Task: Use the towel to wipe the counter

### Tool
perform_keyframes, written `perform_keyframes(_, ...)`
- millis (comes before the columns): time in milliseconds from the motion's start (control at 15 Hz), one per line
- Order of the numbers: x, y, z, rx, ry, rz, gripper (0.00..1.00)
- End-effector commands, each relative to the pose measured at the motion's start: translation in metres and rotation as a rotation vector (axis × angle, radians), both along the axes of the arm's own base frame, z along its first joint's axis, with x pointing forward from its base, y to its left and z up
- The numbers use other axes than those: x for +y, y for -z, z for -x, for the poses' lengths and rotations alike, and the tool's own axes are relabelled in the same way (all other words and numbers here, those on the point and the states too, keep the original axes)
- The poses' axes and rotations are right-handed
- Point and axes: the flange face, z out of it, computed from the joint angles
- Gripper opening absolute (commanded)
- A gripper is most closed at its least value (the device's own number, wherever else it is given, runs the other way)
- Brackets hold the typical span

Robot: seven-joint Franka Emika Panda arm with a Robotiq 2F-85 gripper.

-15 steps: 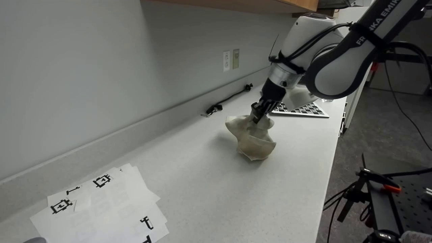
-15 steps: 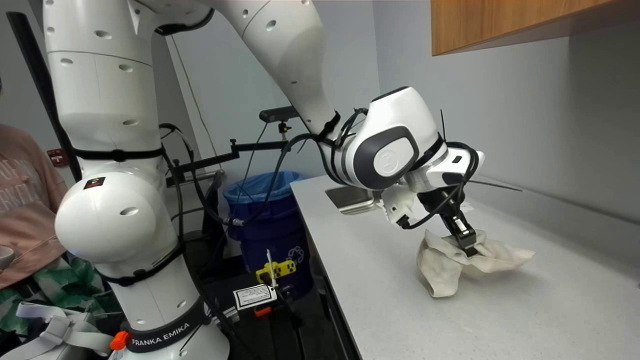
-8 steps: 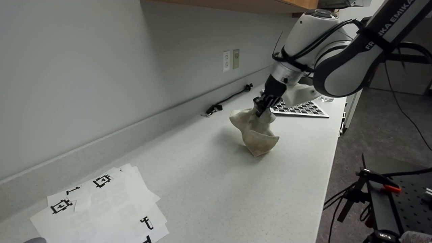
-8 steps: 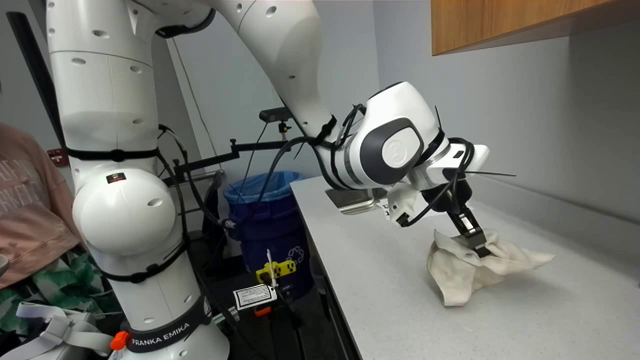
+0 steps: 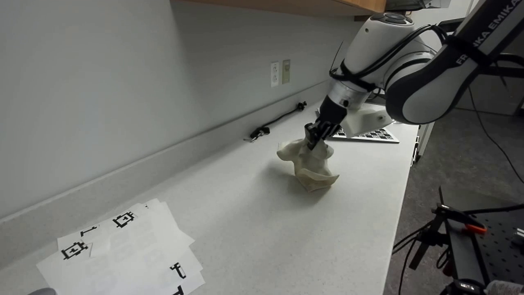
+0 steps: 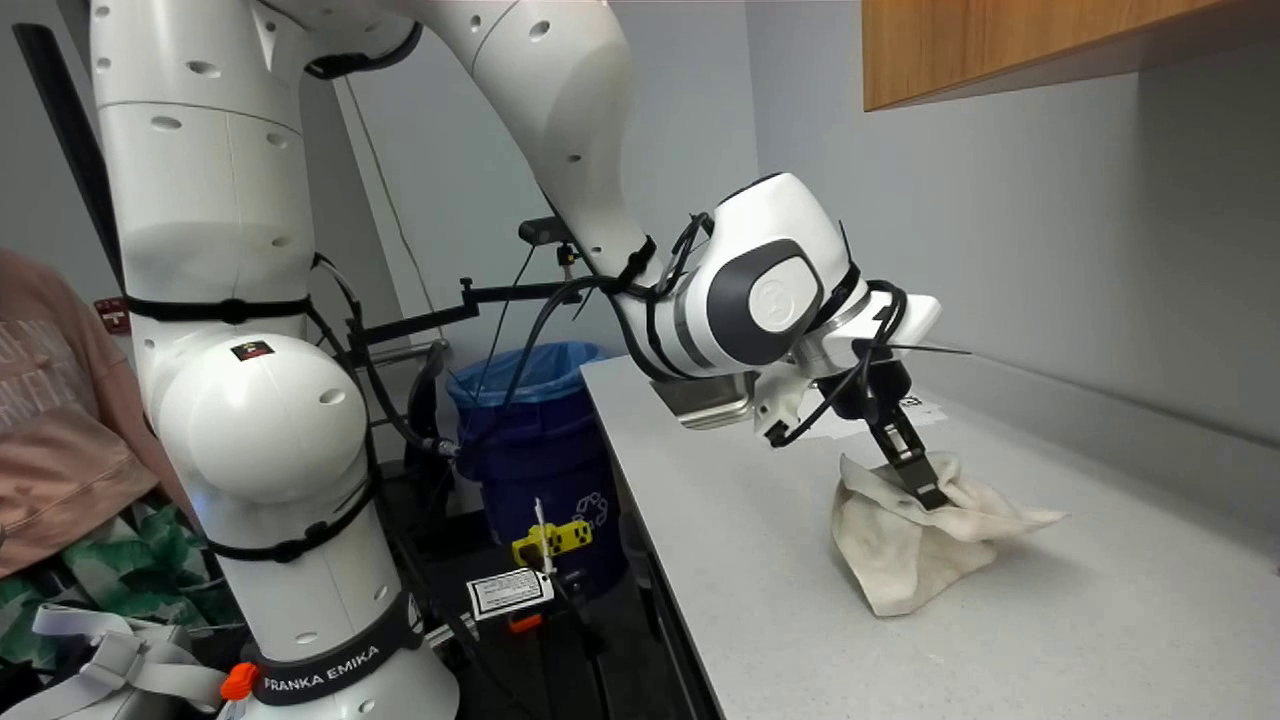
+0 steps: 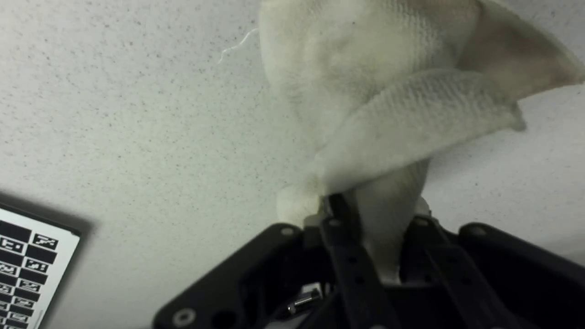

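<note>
Speckled white counter (image 5: 254,241) along a grey wall (image 5: 102,90), wooden cupboard (image 6: 1000,50) overhead.

Pincer (image 6: 932,498) angled down over the counter, between the wall-side edge and the free long edge, clear of both. State: letting go of the towel (image 6: 900,555); in the wrist view, cloth fills the gap between the fingers (image 7: 345,246). Towel cream, gathered at the grip, folds flaring out below. In both exterior views one flap stands off the surface toward the wall-side edge. Lowest corner at or just above the counter; contact cannot be told.

Robot arm (image 6: 780,300) reaches in across the free edge.

Around the grip: checkered board (image 5: 378,135) flat, near the free edge, partly hidden by the arm; its corner also shows in the wrist view. Black cord (image 5: 281,118) along the wall-side edge, metal piece at one end. Wall outlet (image 5: 274,74) above that edge.

Toward the end opposite the board: paper sheets (image 5: 131,258), loose, overlapping, black printed marks, near the wall-side edge.

Containers:
1. Metal vessel (image 6: 700,400), tray-like, same end as the sheets, near the free edge, partly behind the arm. Contents cannot be made out.
2. Blue bin (image 6: 570,460), beyond the free edge, recycling mark on its side. Holds a blue liner bag (image 6: 572,375) turned over the rim; inside of the bag hidden.

Farther out, past the free edge: perforated black plate (image 5: 503,250) with an orange-tipped clamp (image 5: 454,215); person (image 6: 60,420) in a pink top, partly in view beside the arm's base.
</note>
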Motion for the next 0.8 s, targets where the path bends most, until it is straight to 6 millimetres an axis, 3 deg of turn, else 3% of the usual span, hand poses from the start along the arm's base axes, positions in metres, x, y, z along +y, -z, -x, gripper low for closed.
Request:
perform_keyframes(0, 0.014, -0.004, 0.014, 0.013, -0.03, -0.035, 0.55)
perform_keyframes(400, 0.021, -0.001, 0.018, 0.041, -0.07, -0.02, 0.99)
perform_keyframes(733, 0.047, -0.006, 0.044, 0.052, -0.157, -0.095, 1.0)
